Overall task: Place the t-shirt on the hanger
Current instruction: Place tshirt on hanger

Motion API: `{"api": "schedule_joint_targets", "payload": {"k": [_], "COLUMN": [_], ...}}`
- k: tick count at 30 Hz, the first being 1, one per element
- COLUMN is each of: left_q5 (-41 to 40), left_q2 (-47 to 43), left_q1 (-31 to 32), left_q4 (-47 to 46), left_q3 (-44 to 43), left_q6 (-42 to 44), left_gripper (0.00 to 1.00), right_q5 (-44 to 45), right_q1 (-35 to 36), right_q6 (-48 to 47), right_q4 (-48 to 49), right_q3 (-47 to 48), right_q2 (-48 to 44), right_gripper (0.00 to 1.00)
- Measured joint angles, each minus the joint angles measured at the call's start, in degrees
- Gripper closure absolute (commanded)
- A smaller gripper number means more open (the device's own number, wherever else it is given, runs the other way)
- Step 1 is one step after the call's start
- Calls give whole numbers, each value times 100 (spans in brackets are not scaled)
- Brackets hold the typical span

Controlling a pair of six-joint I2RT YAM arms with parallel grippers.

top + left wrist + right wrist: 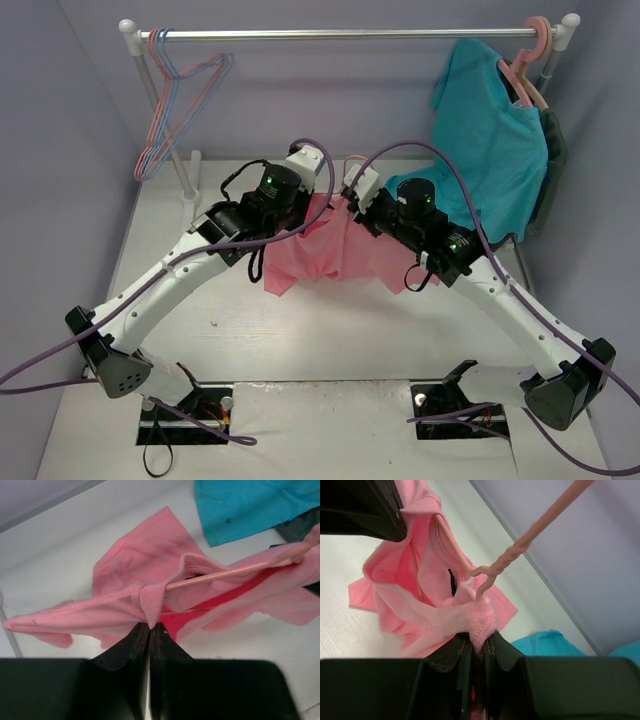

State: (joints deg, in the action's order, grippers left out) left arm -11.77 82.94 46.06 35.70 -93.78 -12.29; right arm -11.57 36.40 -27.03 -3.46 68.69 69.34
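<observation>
Overhead, we see a metal rail [350,33] across the back of the table [330,340]. A bunch of thin hangers [175,100], blue and pink, hangs at its left end and a teal t-shirt [490,130] on a thick pink hanger [530,50] at its right end. A dark garment [553,160] hangs just behind the teal one. Both arms reach in towards the middle of the table, and their wrists and purple cables [300,228] cover the upper part of the pink t-shirt [330,255], which is stretched between them while the rest spreads over the table. The left gripper [150,627] is fully closed, its jaws pressed together on a ribbed fold of the t-shirt's collar. The right gripper [477,640] is also pinched nearly shut, on another bunch of the ribbed collar. The hanger [225,573], a thin pink wire one, runs through the neck opening between the two grips, one arm of it lying along the collar edge. In the right wrist view its twisted neck rises out of the cloth just above the closed jaws, and the hook runs off the top of the picture. We cannot tell whether the right gripper also has the wire itself, since the collar bunches over the jaw tips. From above, the hanger and both sets of jaws are almost wholly hidden under the wrists, and how far the hanger reaches into the sleeves is hard to make out in any view.
</observation>
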Motion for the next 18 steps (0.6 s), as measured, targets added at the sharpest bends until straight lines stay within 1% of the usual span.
{"api": "schedule_joint_targets", "payload": {"k": [1, 4, 9, 12, 15, 18], "left_q5": [-20, -105, -81, 350, 1067, 1904], "left_q2": [0, -2, -96, -109, -109, -98], "left_q1": [9, 11, -31, -258, -824, -1512], "left_q4": [-2, 33, 63, 304, 505, 723], "left_q3": [24, 107, 111, -289, -879, -1292], "left_q6": [17, 181, 732, 1134, 1508, 1814], "left_gripper": [79, 59, 56, 56, 56, 56], "right_q5": [-15, -76, -177, -273, -391, -529], "right_q1": [-9, -44, -138, -199, -249, -282], "right_q6": [-2, -4, -24, -42, -44, -50], "right_q4": [0, 2, 2, 0, -2, -28], "right_q3": [0, 0, -2, -7, -33, -50], "right_q2": [0, 0, -2, -4, -7, -7], "right_gripper": [100, 100, 100, 100, 100, 100]}}
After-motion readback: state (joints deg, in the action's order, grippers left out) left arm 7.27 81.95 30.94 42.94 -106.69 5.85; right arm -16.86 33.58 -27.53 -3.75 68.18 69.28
